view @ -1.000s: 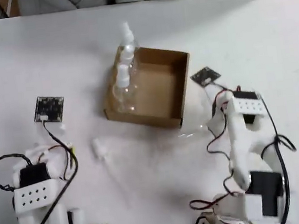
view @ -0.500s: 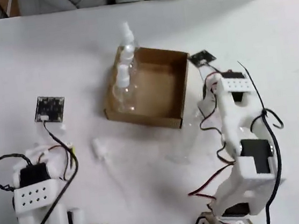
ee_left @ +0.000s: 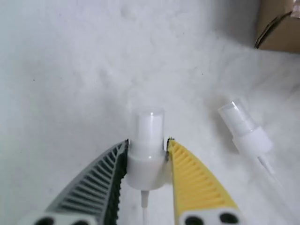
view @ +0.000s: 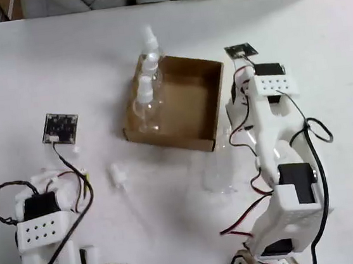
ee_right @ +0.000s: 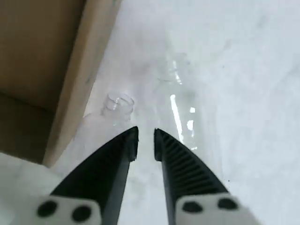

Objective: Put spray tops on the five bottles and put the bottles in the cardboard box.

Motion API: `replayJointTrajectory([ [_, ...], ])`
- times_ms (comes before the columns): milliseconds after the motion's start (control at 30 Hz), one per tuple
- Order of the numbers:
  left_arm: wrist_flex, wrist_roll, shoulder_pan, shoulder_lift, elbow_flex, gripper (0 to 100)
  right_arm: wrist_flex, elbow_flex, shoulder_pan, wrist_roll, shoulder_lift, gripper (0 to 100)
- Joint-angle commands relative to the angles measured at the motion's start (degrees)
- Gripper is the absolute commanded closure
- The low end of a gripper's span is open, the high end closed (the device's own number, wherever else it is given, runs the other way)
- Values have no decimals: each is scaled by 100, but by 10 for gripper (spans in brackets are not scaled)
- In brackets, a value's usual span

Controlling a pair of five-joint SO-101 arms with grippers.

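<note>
The cardboard box (view: 183, 106) stands mid-table, with three clear bottles with spray tops (view: 146, 78) standing in a row along its left wall. A clear bottle without a top (view: 218, 177) (ee_right: 180, 112) lies on the table just in front of the box's right corner. My right gripper (ee_right: 145, 133) hovers over this bottle's open neck, black fingers a narrow gap apart and nothing between them. My left gripper (ee_left: 146, 150) is shut on a white spray top (ee_left: 147, 150), held upright. A second spray top (ee_left: 246, 133) (view: 116, 174) lies on the table beside it.
The right arm (view: 272, 134) stretches along the box's right side. The left arm (view: 39, 217) sits at the front left, with a small circuit board (view: 60, 127) and wires beyond it. The box corner (ee_left: 281, 23) is far ahead of the left gripper.
The right arm has stretched out from its folded pose toward the far side, alongside the box. The lying bottle has shifted a little toward the front. The left arm has kept still.
</note>
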Motion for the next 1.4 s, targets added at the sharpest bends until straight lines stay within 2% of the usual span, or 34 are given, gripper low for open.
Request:
replayJointTrajectory([
  [0,-105,-62,84,-171,0,980,295,-70,-127,-211,-725,877],
  [167,-123,-62,84,-171,0,980,312,738,-453,-756,-1877,854],
  [367,-176,-62,66,-171,9,980,4,1626,-1095,-1952,-2325,737],
  [533,-176,-62,66,-171,18,980,-541,2207,-1086,-2031,-2114,730],
  [900,-176,-70,75,-171,18,980,-1305,2813,-1095,-2031,-1886,732],
  [1133,-176,-70,75,-171,18,980,-1288,2822,-1033,-1969,-1675,855],
  [1267,-176,-70,84,-171,18,980,-857,2822,-831,-1301,-1631,857],
  [1367,-176,-70,84,-171,18,980,-541,2804,-514,-404,-1640,859],
])
